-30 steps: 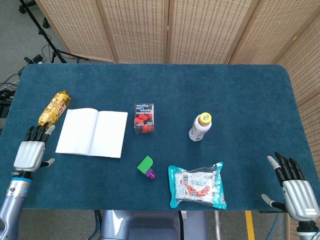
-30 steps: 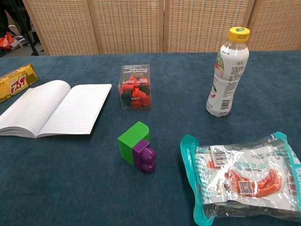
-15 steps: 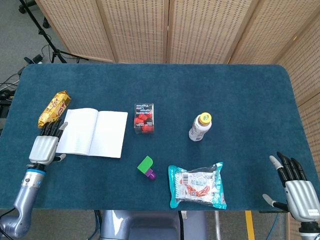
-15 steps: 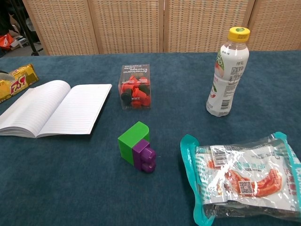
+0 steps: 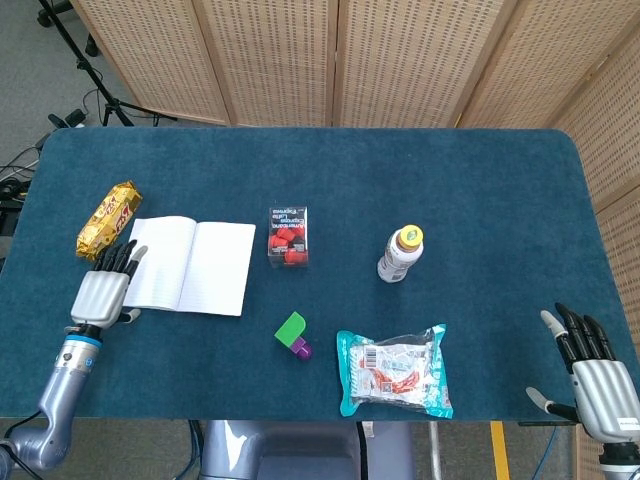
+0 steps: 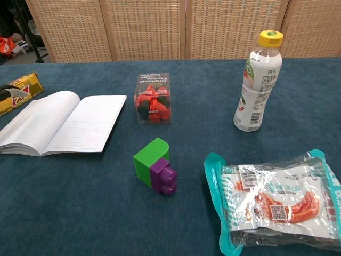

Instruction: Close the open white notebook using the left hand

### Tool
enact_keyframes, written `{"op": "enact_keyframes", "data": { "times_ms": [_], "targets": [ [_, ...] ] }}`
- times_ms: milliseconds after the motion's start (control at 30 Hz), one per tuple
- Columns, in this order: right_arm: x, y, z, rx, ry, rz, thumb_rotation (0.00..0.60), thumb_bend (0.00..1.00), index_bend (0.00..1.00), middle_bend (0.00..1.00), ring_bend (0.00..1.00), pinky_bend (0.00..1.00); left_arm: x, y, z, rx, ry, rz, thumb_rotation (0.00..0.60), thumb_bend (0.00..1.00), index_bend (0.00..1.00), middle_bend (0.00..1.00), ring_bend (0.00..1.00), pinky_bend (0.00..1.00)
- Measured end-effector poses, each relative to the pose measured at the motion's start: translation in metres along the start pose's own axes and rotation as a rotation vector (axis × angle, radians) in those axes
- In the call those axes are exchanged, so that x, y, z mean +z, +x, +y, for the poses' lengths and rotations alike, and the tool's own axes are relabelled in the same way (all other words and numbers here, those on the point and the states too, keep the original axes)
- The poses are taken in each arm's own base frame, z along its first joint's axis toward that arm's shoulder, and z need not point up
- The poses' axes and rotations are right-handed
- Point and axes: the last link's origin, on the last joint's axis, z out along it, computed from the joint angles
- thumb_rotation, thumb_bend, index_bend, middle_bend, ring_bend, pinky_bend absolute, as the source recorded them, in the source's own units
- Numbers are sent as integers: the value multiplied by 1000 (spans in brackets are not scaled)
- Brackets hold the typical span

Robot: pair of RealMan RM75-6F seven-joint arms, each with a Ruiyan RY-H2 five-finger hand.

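The white notebook (image 5: pixel 190 265) (image 6: pixel 61 122) lies open and flat on the blue table, lined pages up. My left hand (image 5: pixel 103 288) hovers at its left edge with fingers spread and nothing held; the fingertips (image 5: pixel 128 255) reach over the left page's left edge. In the chest view only a dark fingertip (image 6: pixel 4 95) of it shows at the far left. My right hand (image 5: pixel 592 365) is open at the table's front right corner, far from the notebook.
A yellow snack bar (image 5: pixel 107 216) (image 6: pixel 18 90) lies just left of the notebook. A clear box of red pieces (image 5: pixel 288 236), a green and purple block (image 5: pixel 292 335), a drink bottle (image 5: pixel 401 253) and a snack packet (image 5: pixel 393 370) sit to the right.
My left hand has moved right and forward from the table's left edge to the notebook's left edge. The right hand has stayed in place. The notebook has not moved.
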Motion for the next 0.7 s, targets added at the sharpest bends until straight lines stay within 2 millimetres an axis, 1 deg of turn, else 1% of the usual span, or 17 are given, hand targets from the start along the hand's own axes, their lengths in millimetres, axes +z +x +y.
{"op": "enact_keyframes", "data": {
  "times_ms": [700],
  "targets": [
    [1, -1, 1, -1, -3, -4, 600, 40, 0, 0, 0, 0, 9, -11, 7, 23, -3, -14, 600, 49, 0, 0, 0, 0]
  ]
}}
